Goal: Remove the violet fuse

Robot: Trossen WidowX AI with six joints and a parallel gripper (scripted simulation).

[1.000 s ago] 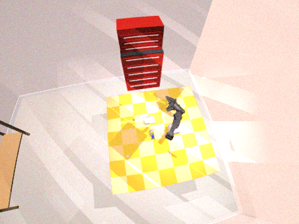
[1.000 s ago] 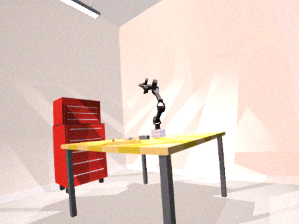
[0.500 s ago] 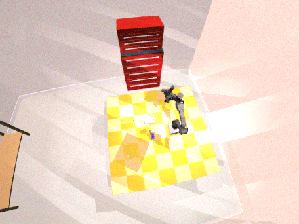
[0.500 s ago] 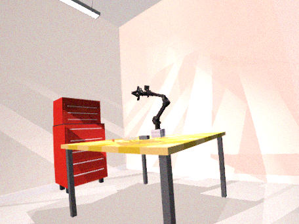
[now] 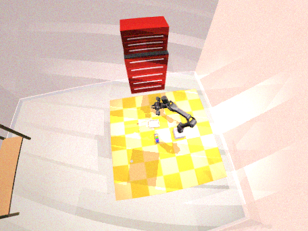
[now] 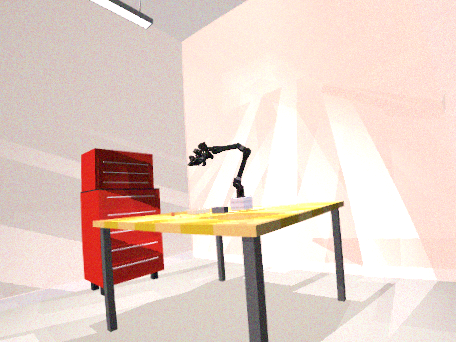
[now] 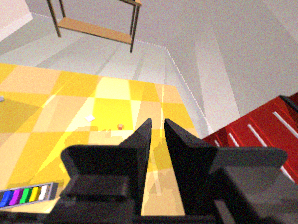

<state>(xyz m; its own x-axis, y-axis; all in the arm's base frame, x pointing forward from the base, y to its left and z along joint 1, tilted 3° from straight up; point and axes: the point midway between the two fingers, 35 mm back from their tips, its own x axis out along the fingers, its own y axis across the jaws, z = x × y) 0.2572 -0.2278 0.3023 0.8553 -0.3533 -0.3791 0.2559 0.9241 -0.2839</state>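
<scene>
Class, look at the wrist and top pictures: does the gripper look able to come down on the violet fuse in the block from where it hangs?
Probably yes. The gripper hangs high and holds nothing, and nothing lies between it and the fuse block. But the violet fuse sits tight between neighbours, so the nearly shut fingers must open and descend straight.

Red tool chest (image 5: 145,54), pale walls, checkered table (image 6: 280,212)
</scene>
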